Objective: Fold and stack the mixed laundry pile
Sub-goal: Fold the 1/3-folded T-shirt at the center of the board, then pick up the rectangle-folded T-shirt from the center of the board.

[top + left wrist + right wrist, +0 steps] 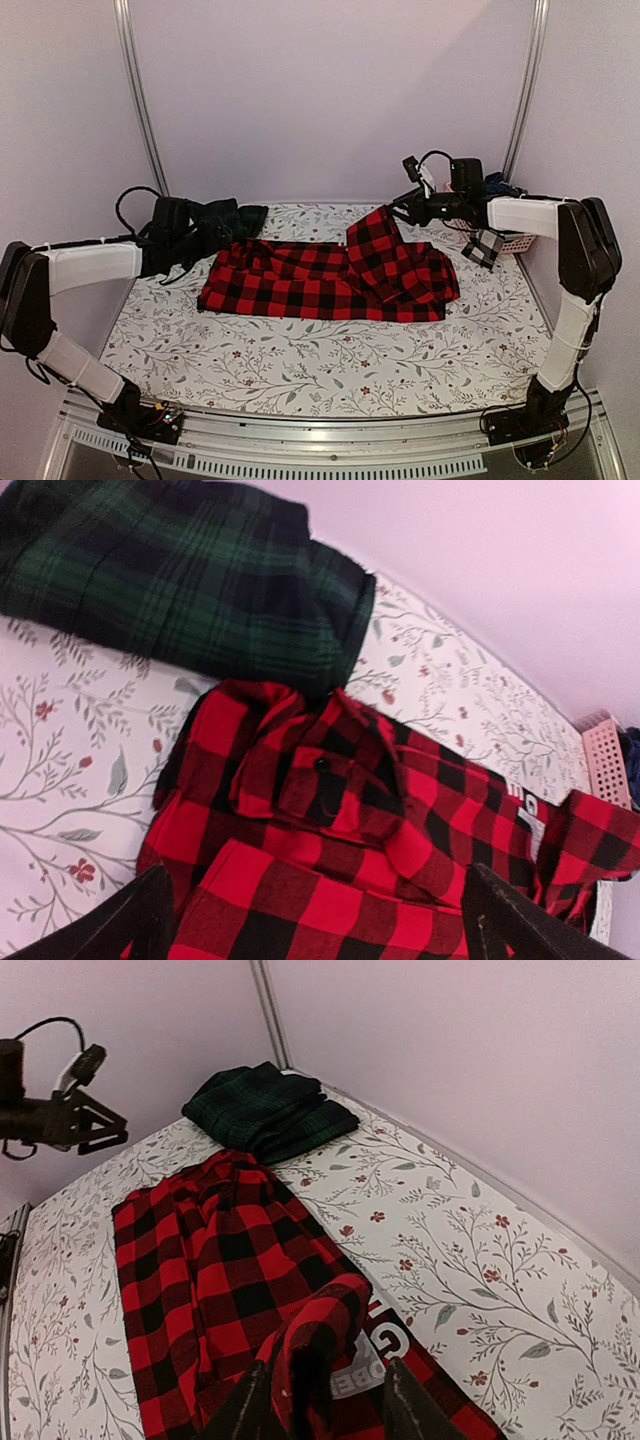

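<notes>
The red-and-black checked flannel shirt (pixel 320 285) lies spread across the middle of the table, its right part raised in a peak. My right gripper (pixel 398 208) is at that peak. In the right wrist view a fold of the shirt (pixel 210 1260) stands up between the parted fingers of the right gripper (pixel 325 1410), with a gap beside the right finger (pixel 410 1405). My left gripper (pixel 325 925) hovers wide open over the shirt's (pixel 330 860) left end, and in the top view this gripper (pixel 210 240) holds nothing. The dark green tartan piece (pixel 238 215) lies folded at the back left.
A pink slatted basket (pixel 518 242) stands at the right edge, with a black-and-white checked cloth (pixel 484 248) over its side and dark clothes (pixel 500 185) in it. The leaf-patterned table cloth (pixel 330 360) covers the table. Walls close in at the back and sides.
</notes>
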Action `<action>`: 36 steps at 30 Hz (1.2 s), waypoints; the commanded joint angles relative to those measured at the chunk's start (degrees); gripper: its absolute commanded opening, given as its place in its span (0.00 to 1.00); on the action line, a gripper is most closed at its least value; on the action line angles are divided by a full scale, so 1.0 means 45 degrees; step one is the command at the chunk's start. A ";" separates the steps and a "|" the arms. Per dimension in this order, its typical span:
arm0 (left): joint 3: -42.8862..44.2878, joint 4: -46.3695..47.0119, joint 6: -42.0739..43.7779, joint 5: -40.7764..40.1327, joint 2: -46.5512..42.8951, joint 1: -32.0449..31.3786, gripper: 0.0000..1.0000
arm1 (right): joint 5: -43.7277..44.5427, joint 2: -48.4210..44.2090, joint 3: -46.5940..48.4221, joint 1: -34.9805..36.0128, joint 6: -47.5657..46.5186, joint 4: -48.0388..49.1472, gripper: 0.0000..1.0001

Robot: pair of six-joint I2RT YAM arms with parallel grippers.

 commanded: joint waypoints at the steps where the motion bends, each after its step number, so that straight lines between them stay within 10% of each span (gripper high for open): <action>1: -0.0113 0.1383 0.1812 0.0663 -0.0436 -0.0594 1.00 | 0.3071 0.1288 0.1202 -0.0074 0.1352 -0.1445 0.48; 8: -0.0220 0.1026 0.1763 0.0321 -0.0614 -0.0906 1.00 | 0.5194 0.1406 0.1375 -0.0881 0.2738 -0.3073 0.62; 16: -0.0432 0.1213 0.1705 0.0319 -0.0787 -0.1067 1.00 | 0.0874 -0.1598 -0.2692 -0.0462 0.4425 -0.1988 0.50; 36: -0.0659 0.1713 0.1108 -0.0204 -0.0892 -0.1518 1.00 | 0.1817 0.0144 -0.3810 0.0638 0.4909 -0.1779 0.46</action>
